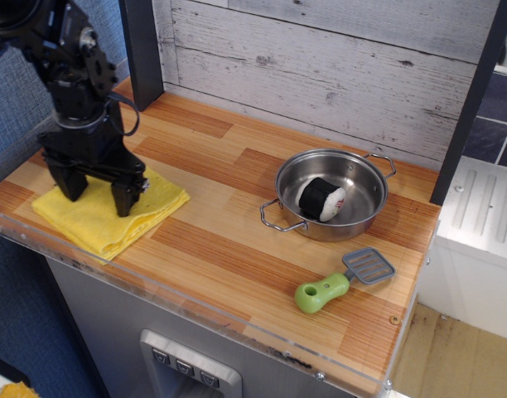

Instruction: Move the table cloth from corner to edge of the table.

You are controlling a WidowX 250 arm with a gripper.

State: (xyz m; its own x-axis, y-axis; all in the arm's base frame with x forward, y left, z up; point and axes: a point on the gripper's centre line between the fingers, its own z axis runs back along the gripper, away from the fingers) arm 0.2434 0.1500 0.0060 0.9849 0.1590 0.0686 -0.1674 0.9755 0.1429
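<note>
The yellow table cloth (106, 224) lies folded at the front left of the wooden table (237, 249), its front corner close to the clear plastic rim. My black gripper (96, 199) stands over it, pointing down, with its two fingers spread apart and their tips pressing on the cloth. The fingers hide part of the cloth's middle.
A steel pan (330, 195) with a black and white sushi roll (321, 199) stands at the right. A green-handled spatula (340, 282) lies in front of it. The white plank wall (320, 75) runs behind; a dark post (142, 50) stands at the back left.
</note>
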